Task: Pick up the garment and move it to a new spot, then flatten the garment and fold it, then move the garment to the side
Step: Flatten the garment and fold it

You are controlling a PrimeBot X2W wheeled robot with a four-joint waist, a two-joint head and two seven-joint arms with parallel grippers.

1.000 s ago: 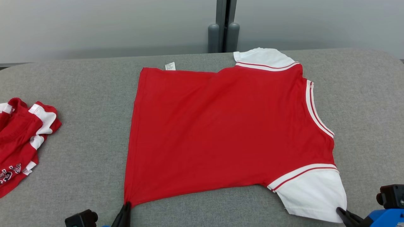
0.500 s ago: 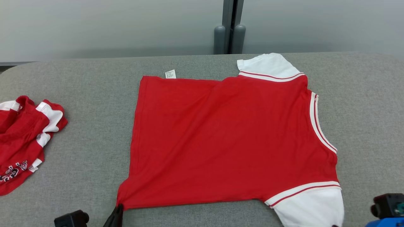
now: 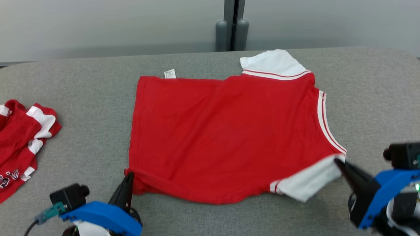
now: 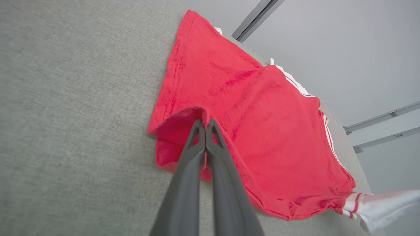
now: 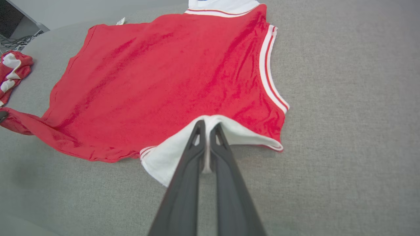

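Lifts near edge of shirt (image 3: 229, 131) off counter (image 3: 377, 91) since a second ago, clamping hem (image 4: 183, 121) with left tool (image 3: 130, 175), sleeve (image 3: 305, 183) with right tool (image 3: 336, 160); likely starting the fold.

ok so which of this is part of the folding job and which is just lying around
In the job:
red t-shirt with white sleeves, spread out
left gripper, shut on its hem corner
right gripper, shut on its near sleeve

Lying about:
crumpled red and white garment at left
grey posts behind

My head view's left edge clips the second red shirt (image 3: 23, 144), tag (image 3: 169, 73) on the garment (image 3: 223, 131) too small to read.
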